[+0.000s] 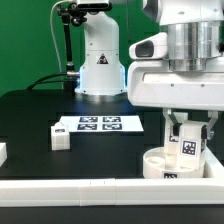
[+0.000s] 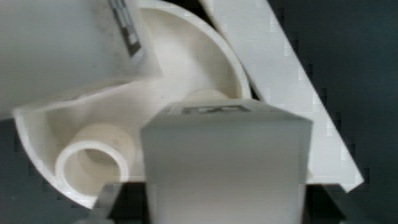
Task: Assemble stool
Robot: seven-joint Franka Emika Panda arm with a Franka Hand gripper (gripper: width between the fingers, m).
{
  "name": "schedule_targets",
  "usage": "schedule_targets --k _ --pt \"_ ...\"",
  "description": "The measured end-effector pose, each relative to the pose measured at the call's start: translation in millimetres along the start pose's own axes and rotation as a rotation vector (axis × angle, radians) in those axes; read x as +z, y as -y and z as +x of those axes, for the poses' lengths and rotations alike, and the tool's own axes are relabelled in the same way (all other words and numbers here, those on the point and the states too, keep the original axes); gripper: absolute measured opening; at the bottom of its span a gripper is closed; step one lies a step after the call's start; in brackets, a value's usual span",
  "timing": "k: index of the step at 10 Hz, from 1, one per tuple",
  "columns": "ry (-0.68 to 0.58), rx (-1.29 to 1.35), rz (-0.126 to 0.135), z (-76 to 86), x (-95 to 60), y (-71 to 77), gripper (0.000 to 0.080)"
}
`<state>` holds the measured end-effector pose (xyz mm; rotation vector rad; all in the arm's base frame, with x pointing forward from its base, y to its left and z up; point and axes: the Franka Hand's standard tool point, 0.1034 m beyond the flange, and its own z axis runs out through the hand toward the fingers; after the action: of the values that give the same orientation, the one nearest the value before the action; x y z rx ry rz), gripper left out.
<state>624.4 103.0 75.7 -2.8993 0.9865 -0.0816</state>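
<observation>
The gripper [image 1: 188, 130] is clamped on a tagged white leg block [image 1: 187, 150], which is upright with its lower end at the round seat [image 1: 155, 162]. Whether the two touch cannot be determined. The seat rests on the counter [image 1: 30, 112] at the exterior view's right. Another leg block [image 1: 60, 138] lies beside the marker board [image 1: 97, 124].

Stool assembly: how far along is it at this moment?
Done: the seat is placed by the white rail, and one leg already stands in it. In hand: the gripper grips the held leg upright over the seat, near a socket. Left: seating that leg, then the loose leg lying beside the marker board.
</observation>
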Motion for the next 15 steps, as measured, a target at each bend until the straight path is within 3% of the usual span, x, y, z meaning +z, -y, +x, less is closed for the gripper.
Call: schedule_targets --k 8,11,15 --pt "0.016 0.479 0.013 -1.7 0.4 1.2 0.034" --pt "0.039 0.787 0.062 -0.8 1.1 2.2 0.034" --pt "0.063 1.13 0.102 -2.0 1.3 6.8 0.034"
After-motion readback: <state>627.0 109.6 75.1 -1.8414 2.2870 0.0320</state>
